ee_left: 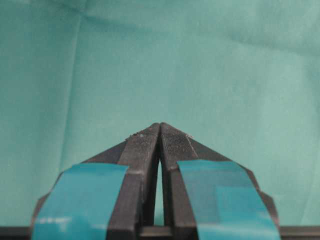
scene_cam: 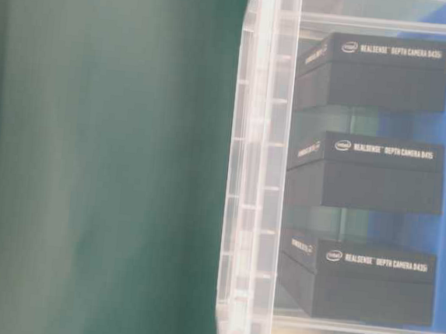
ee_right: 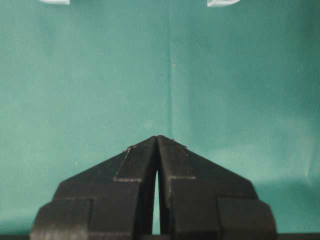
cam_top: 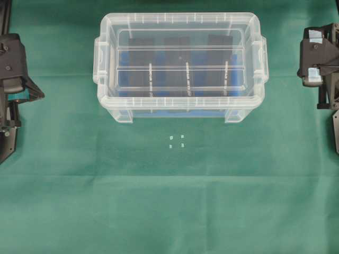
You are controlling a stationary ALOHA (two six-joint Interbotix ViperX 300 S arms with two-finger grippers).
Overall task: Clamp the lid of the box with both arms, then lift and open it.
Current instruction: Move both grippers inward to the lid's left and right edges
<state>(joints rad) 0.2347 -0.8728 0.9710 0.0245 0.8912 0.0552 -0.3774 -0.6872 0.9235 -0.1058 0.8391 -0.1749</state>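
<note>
The box is a deep clear bin standing on the green cloth at the upper middle. The clear lid lies flat on it, closed. Three black blocks and a blue insert show through the wall. My left arm sits at the left edge, well clear of the box. Its teal-taped gripper is shut with nothing in it, over bare cloth. My right arm sits at the right edge. Its plain black gripper is shut and holds nothing; two of the box's feet show far ahead.
Several small white marks lie on the green cloth just in front of the box. Open cloth stretches between each arm and the box's side handles.
</note>
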